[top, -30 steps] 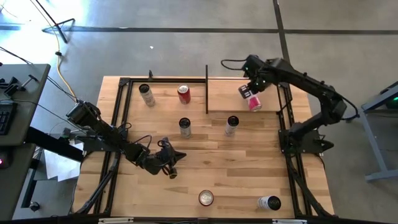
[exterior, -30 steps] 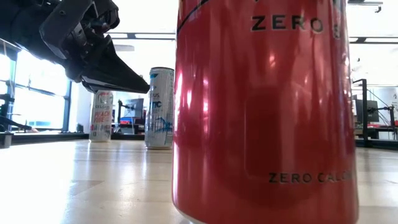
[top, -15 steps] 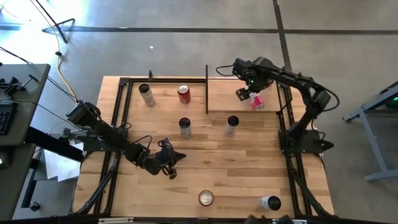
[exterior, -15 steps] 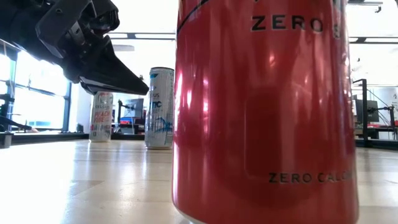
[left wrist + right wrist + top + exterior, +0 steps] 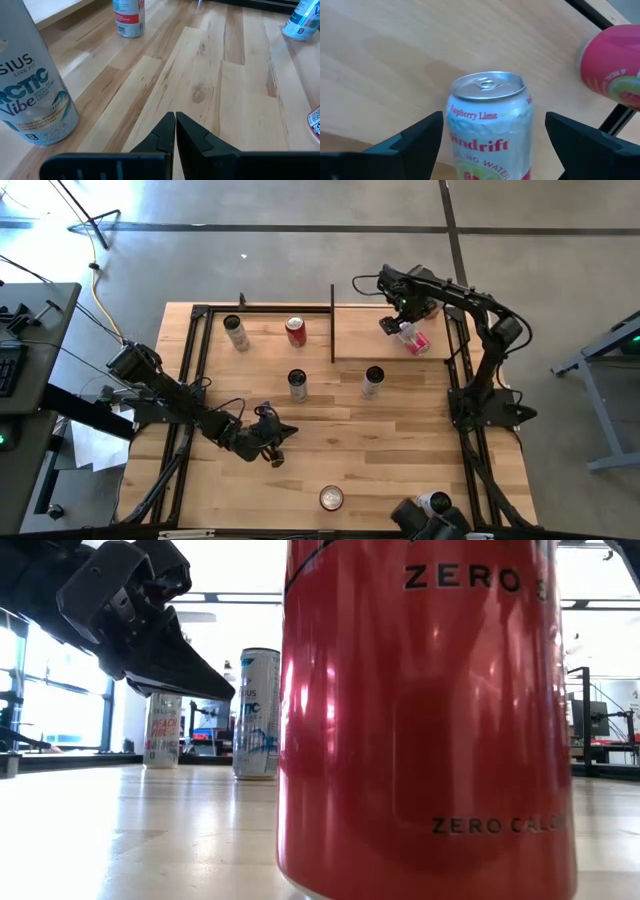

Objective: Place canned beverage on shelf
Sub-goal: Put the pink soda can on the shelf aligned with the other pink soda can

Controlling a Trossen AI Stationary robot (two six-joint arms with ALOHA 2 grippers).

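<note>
Raspberry-lime can (image 5: 490, 127), silver top, lying on its side on the shelf (image 5: 360, 330) between the right gripper's (image 5: 490, 137) spread fingers, seemingly untouched.

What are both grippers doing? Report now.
Left gripper: shut, empty, low over the table.
Right gripper: open, fingers on both sides of the Spindrift can on the shelf.
</note>
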